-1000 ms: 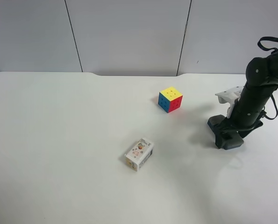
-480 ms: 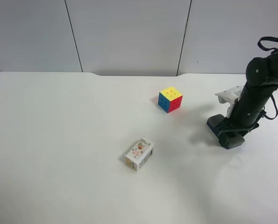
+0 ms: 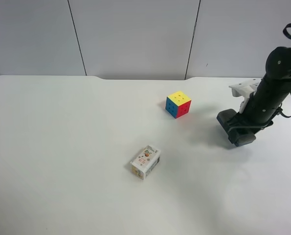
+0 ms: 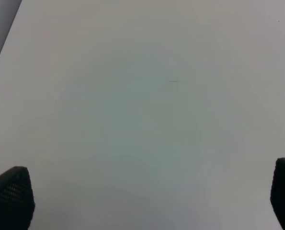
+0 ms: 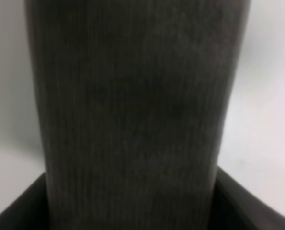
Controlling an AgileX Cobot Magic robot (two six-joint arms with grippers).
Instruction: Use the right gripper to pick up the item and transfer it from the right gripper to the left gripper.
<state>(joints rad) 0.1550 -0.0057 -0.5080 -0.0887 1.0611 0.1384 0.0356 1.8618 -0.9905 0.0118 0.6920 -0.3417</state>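
The item (image 3: 227, 120), a dark grey oblong block, hangs just above the table at the exterior high view's right. My right gripper (image 3: 242, 133) is shut on it, at the end of the black arm with the white bracket (image 3: 245, 89). The item's grey felt face (image 5: 132, 105) fills the right wrist view, with a black finger (image 5: 15, 215) at its edge. Over bare table, my left gripper (image 4: 142, 201) is open, with one fingertip (image 4: 10, 196) at each side of its view and nothing between them. It is out of the exterior high view.
A multicoloured puzzle cube (image 3: 178, 104) sits left of the right arm. A small white printed box (image 3: 145, 161) lies nearer the table's front middle. The white table (image 3: 62, 147) spreads wide to the left, with a grey panelled wall behind.
My right gripper has closed on the item and raised it off the table, drifting slightly up and right. The cube and box have not moved.
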